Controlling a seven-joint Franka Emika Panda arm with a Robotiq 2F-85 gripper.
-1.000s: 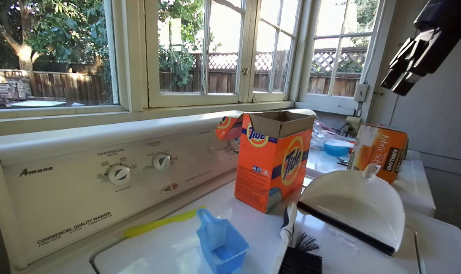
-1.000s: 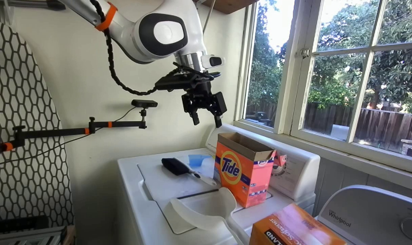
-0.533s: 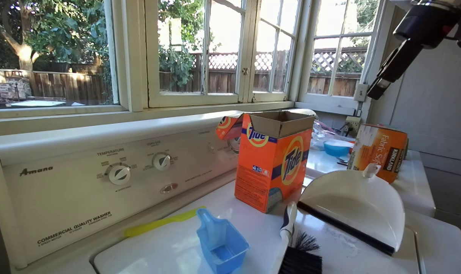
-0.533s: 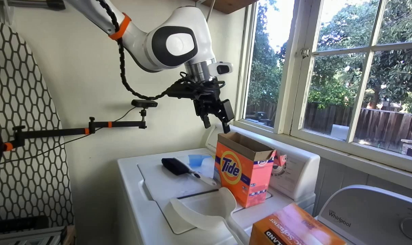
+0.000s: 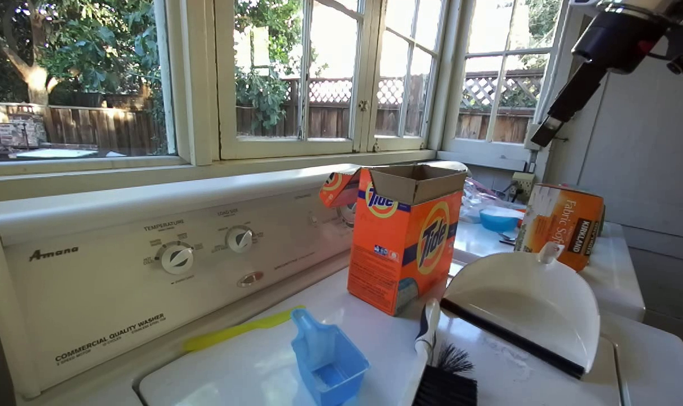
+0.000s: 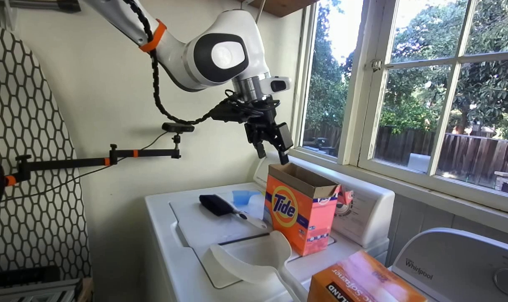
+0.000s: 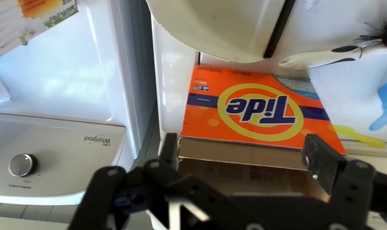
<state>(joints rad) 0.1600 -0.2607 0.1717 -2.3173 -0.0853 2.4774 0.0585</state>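
Gripper (image 6: 273, 157) hangs in mid-air, fingers spread wide apart w/ nothing held btwn them. Nearest thing is the Tide box (image 6: 298, 216), upright below it; tips are apart from it in an exterior view. In wrist view its rim runs nearly the whole span btwn the fingers; one finger overlaps a corner there, so side clearance is hard to judge. Box stands on the washer (image 6: 203, 235), whose edge & the narrow dark gap to the Whirlpool machine (image 7: 62, 83) lie past the finger at L of wrist view. Dustpan (image 7: 219, 28) lies lower than the gripper, off the box's logo face, just beside its base, w/ the handle of the brush (image 6: 219, 205) close by. Scoop (image 5: 330, 361) & yellow stick (image 5: 243, 329) are farther off, past the opp. finger. Softener carton (image 5: 561, 223) stands on the Whirlpool machine, well apart.

Tide box = orange printed cardboard, rectangular mouth, bare brown inside, lid flap folded out. Dustpan = smooth, off-white, half-round, w/ straight black lip & toothed edge. Brush = black bristles, white handle w/ dark insets. Scoop = see-through blue, boxy cup. Yellow stick = flat, slim. Washer = glossy white top.
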